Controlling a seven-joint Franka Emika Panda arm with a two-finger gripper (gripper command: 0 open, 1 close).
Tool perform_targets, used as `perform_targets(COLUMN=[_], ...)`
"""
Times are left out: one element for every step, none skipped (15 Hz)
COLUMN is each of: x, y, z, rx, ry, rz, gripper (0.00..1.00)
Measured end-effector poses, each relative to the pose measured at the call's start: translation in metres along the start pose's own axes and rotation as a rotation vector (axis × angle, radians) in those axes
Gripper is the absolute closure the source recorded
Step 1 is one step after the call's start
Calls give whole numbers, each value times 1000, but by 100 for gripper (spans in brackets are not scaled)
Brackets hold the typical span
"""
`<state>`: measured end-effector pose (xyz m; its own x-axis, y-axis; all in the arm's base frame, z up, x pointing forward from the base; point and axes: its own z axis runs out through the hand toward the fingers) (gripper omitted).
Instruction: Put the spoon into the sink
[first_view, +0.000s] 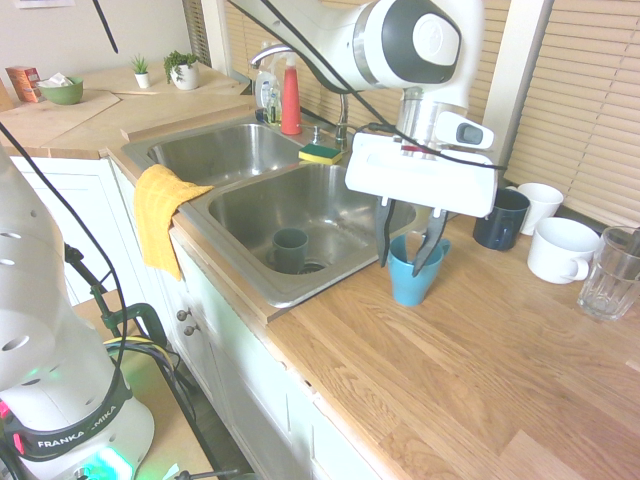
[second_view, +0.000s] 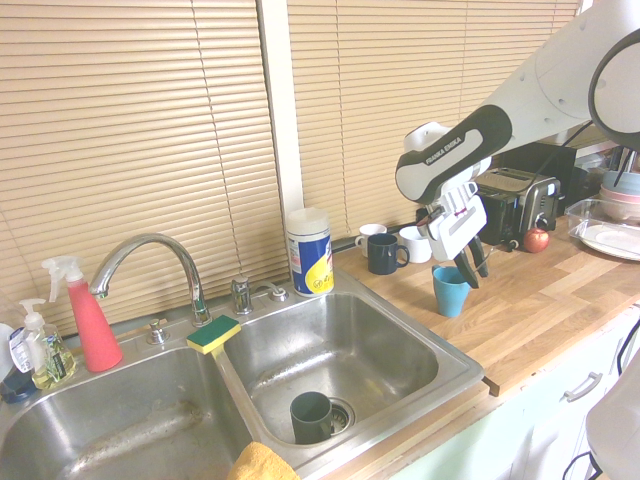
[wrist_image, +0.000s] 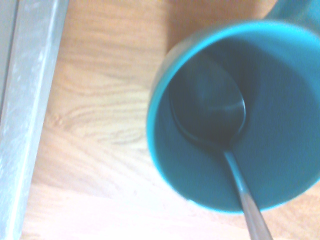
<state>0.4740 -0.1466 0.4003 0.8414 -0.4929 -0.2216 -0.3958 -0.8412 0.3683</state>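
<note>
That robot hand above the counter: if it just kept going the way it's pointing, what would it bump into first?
Most likely the teal mug on the wooden counter beside the sink. The hand points steeply down at it, and the wrist view looks straight into the mug, where a spoon lies. Whether mug rim or spoon comes first is unclear.

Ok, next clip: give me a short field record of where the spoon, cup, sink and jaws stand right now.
spoon: inside the teal cup, bowl end down; looks metallic in the wrist view
teal cup: upright on the wooden counter, beside the sink
sink: near basin holds a dark mug by the drain
gripper: over the teal cup, jaws astride its rim, partly open
spoon in sink: not yet
</note>
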Motion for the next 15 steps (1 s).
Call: perform_targets(x=[0,0,1,1,2,3,4,4,5,6,7,7,9,10,11], y=[0,0,0,1,0,-1,-2,-4,-5,-6,-6,-5,-3,-2,0], z=[0,-1,-2,-3,-3,-2,-1,1,2,3,4,4,3,1,-2], rx=[-1,-2,-1,-1,-1,-2,-4,-6,-7,-7,-6,-4,0,3,6], ry=[0,1,2,3,3,1,-2,-5,-8,-9,-9,-7,-1,4,13], rz=[-1,-1,1,2,2,0,-3,-5,-7,-7,-6,-4,-1,3,6], gripper=[100,100,100,100,100,100,100,100,100,100,100,100,100,100,100])
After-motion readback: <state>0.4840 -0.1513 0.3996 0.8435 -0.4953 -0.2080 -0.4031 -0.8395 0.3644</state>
